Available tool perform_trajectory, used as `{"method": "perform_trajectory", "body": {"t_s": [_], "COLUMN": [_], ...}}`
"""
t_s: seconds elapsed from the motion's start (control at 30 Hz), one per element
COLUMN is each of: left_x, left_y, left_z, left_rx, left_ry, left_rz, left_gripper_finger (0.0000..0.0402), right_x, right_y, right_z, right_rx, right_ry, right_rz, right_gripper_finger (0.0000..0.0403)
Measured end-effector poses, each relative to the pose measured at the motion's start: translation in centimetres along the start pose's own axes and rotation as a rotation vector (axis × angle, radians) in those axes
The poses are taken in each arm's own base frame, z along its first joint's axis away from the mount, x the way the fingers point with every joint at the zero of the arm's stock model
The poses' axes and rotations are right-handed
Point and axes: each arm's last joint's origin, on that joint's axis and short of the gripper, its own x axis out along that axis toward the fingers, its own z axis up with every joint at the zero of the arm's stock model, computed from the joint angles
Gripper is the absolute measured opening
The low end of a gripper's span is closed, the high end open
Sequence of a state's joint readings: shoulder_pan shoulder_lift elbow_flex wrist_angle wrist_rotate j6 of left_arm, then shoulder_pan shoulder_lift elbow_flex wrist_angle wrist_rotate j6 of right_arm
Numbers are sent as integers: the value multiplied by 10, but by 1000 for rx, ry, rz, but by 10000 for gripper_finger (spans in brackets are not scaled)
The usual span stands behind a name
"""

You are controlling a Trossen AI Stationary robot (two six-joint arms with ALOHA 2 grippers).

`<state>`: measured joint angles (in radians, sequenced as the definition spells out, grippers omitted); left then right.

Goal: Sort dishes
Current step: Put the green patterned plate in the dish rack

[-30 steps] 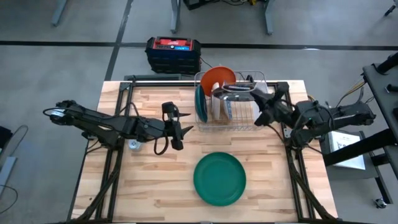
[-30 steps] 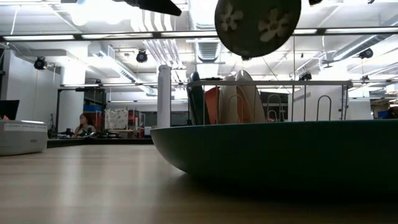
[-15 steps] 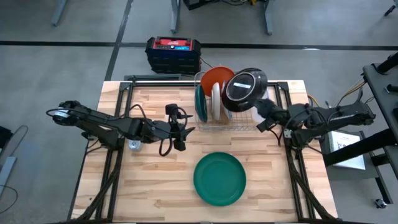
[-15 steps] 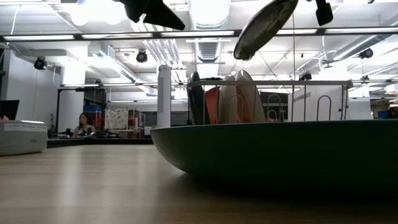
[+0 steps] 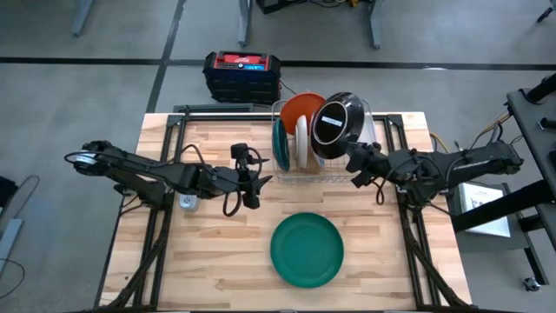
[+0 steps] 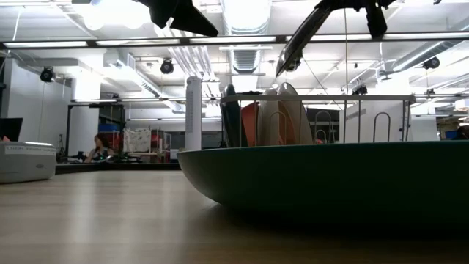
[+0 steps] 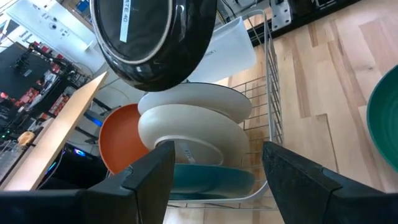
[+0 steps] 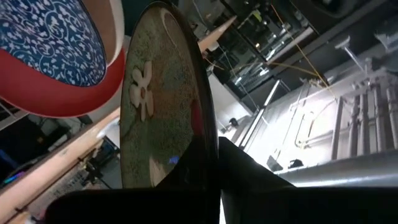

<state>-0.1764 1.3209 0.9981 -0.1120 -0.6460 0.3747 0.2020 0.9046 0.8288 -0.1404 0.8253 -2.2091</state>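
Nearest, a round dark green plate flat on the wooden table. Mid-table, left gripper spread wide, empty. Farther back, right gripper clamped on an olive green floral-patterned plate — tilted above the silver wire rack of orange and white dishes.

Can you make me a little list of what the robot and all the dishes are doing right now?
right gripper: shut on the flowery plate, holding it in the air above the wire rack
flowery plate: tilted, dark shiny underside facing up
left gripper: jaws open, holding nothing, above the table left of the rack
in the rack: a dark green dish, white dishes and an orange dish, all standing on edge
green plate: lying flat on the table, in front of the rack
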Motion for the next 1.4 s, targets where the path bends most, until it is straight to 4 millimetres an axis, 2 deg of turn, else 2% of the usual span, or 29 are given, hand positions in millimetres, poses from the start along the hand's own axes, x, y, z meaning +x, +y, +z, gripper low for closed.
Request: {"method": "perform_trajectory", "body": {"t_s": [0.13,0.2,0.27,0.4,0.53,0.63,0.77,0.93,1.17,1.4], "left_x": [0,0,0,0,0,0,0,0,0,0], "left_y": [0,0,0,0,0,0,0,0,0,0], "left_z": [0,0,0,0,0,0,0,0,-1,-2], "left_rx": [-1,-2,-2,-2,-2,-2,-2,-2,-6,-4], "left_ry": [0,0,1,1,1,1,1,1,7,16], "left_rz": [0,0,0,1,1,1,1,1,-1,-4], "left_gripper_finger": [230,230,230,230,230,230,230,230,230,230], "right_x": [1,-1,-2,-7,-8,-7,0,6,17,23], "right_y": [0,-3,-10,-17,-6,8,25,37,51,64], "right_z": [1,-4,-14,-44,-62,-64,-57,-56,-51,-73], "right_rx": [21,97,295,921,1454,1656,1789,1900,1839,1801], "right_ry": [3,26,93,298,483,522,541,587,486,446], "right_rz": [0,-26,-89,-228,-284,-274,-198,-182,-91,-101], "right_gripper_finger": [2,2,2,2,2,2,2,2,2,2]}}
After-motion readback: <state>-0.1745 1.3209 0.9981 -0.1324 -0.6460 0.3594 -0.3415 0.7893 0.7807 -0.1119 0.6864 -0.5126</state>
